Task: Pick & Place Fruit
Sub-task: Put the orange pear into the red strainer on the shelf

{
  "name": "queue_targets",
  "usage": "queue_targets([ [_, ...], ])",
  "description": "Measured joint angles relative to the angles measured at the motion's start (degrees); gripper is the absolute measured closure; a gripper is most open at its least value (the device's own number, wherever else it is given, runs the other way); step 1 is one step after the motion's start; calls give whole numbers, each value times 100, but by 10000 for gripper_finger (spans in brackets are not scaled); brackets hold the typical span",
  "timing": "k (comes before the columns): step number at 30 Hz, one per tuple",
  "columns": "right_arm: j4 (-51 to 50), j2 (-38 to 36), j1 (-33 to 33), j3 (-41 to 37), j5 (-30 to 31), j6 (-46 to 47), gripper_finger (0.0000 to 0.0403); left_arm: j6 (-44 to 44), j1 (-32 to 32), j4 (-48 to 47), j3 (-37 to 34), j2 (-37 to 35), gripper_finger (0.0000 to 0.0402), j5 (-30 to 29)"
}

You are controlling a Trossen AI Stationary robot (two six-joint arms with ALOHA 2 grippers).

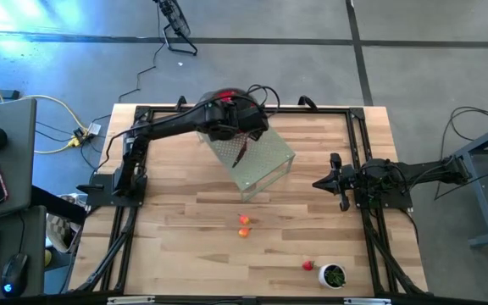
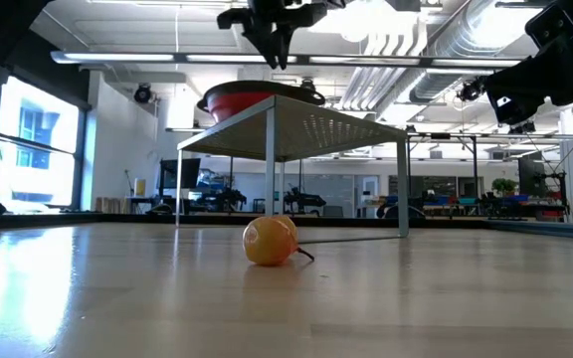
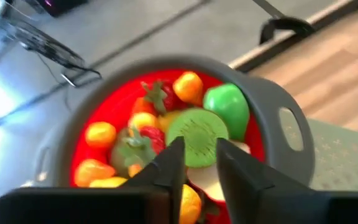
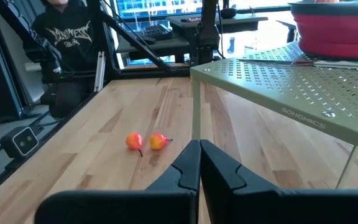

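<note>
Left gripper (image 3: 197,163) hangs above the red bowl (image 3: 104,102), fingers (image 3: 169,165) parted by a narrow gap with nothing between them; it holds no fruit. Directly beneath the fingertips lies a pile of toy fruit inside the bowl: a green kiwi slice (image 3: 199,132), a green apple (image 3: 227,107), an orange piece (image 3: 188,86), a strawberry (image 3: 161,96) and several yellow and orange pieces. The bowl has a grey rim with a handle (image 3: 289,127) and stands on a perforated pale-green shelf (image 1: 261,161) raised on legs at the far middle of the table (image 1: 185,246). Right gripper (image 4: 199,163) is clenched empty, waiting well above the right side of the table, pointed toward the shelf. On the bare table nearer the front, two orange-red fruits (image 1: 244,225) lie just beside each other, well apart from the shelf. Near the front right a red fruit (image 1: 308,266) lies just beside a small white cup (image 1: 334,275) with green contents. A person in a dark printed top (image 4: 64,34) is at the left side of the table.
</note>
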Motion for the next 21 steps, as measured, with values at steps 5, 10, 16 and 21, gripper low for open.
queue_targets([
  [5, 0, -1, 0, 0, 0, -77, 400, 22, 15, 6, 0, 0, 357, 674],
  [10, 2, -1, 0, 0, 0, -81, 400, 565, 3, 468, 0, 0, 373, 703],
  [16, 0, -2, -2, 0, -20, -67, 400, 1135, -551, 785, -131, -4, 384, 225],
  [21, 0, -2, -1, 0, -20, -69, 400, 1185, -1168, 761, -281, -4, 399, -1],
])
